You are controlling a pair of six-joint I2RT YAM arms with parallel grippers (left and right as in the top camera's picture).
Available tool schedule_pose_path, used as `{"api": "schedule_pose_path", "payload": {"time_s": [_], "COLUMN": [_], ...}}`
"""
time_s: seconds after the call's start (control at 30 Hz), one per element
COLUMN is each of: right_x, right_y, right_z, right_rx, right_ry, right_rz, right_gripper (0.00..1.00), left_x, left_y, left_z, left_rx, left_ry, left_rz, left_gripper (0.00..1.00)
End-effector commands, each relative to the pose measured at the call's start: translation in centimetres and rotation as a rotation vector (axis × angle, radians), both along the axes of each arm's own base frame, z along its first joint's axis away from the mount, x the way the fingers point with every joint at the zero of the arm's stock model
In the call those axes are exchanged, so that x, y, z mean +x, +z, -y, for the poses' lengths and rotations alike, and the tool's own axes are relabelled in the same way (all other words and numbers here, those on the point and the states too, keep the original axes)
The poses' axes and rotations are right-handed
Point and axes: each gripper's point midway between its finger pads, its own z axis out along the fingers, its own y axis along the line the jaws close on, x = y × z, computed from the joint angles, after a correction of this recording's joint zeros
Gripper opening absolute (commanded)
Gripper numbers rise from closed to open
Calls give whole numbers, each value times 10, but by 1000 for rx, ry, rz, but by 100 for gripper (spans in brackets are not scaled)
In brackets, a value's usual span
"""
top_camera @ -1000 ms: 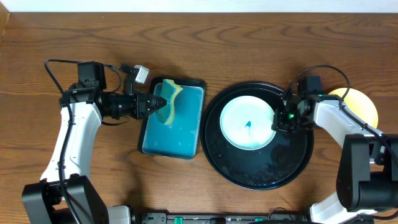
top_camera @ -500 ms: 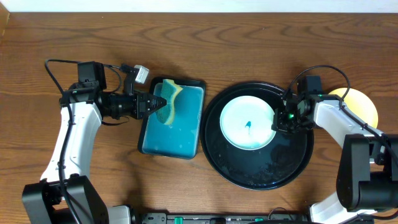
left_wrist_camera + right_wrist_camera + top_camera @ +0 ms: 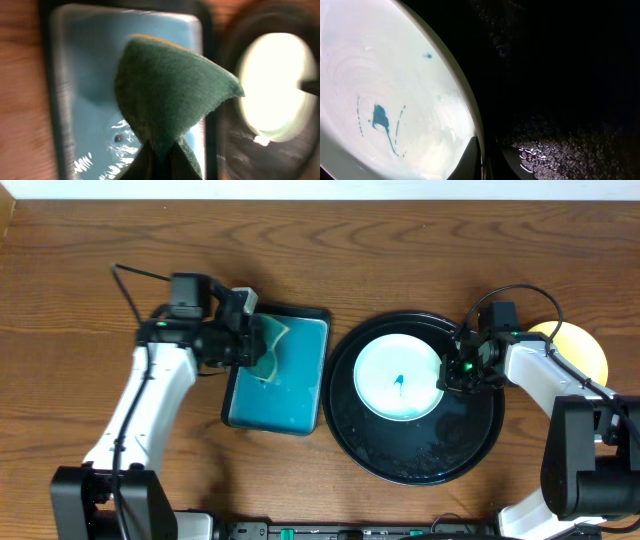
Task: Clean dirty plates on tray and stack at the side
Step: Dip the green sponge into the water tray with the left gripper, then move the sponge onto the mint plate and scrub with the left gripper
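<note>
the mint-white plate (image 3: 398, 381) lies in the middle of the black tray (image 3: 420, 465), with a teal smear (image 3: 380, 117) and thin scribbles at its centre. the right gripper (image 3: 452, 375) is pinched tight on the plate's right rim. off to the left, over the teal tray (image 3: 292, 402) of water, the left gripper (image 3: 254, 348) is clamped on a sponge (image 3: 170, 95), whose green scouring face is turned toward the wrist camera. a yellow plate (image 3: 588, 348) sits on the table just beyond the black tray's right edge.

as i judge it, the black tray looks wet and glossy, so a hard scrub could slide the plate out of that thin rim pinch. a dripping sponge could trail water across the wood, and the two arms could crowd each other over the plate.

the left wrist view is blurred. the right arm hides half of the yellow plate, so i cannot tell whether it is clean. no third plate shows.
</note>
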Motion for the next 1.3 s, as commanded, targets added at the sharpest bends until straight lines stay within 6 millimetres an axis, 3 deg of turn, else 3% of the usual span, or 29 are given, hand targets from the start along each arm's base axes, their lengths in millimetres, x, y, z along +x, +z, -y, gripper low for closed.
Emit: {"api": "schedule_pose_path", "payload": {"time_s": [0.0,0.2,0.47,0.63,0.87,1.07,1.17,1.27], "right_x": [-6,-6,-7,-11,-22,-32,-33,-33], "right_y": [-11,-11,-11,-11,-11,-11,-12,-12], "right_z": [8,8,8,-7,-43,-64,-66,-66], "right_rx": [-78,-78,-78,-79,-79,-79,-86,-86], "right_ry": [6,6,9,58,139,185,178,178], "right_rz": [-22,-23,-24,-24,-35,-42,-45,-45], "right_gripper": [1,1,1,1,1,1,1,1], "left_x": [7,3,0,-5,-12,-19,-26,-31], "left_y": [-16,-16,-17,-16,-7,4,-1,-15], "left_z": [-36,-7,-2,19,86,151,177,189], "left_rx": [343,349,334,328,279,123,57,24], "left_ry": [236,155,179,128,-27,2,53,120], "left_rz": [-8,15,-1,13,117,156,121,56], "left_gripper": [7,7,8,7,8,8,8,7]}}
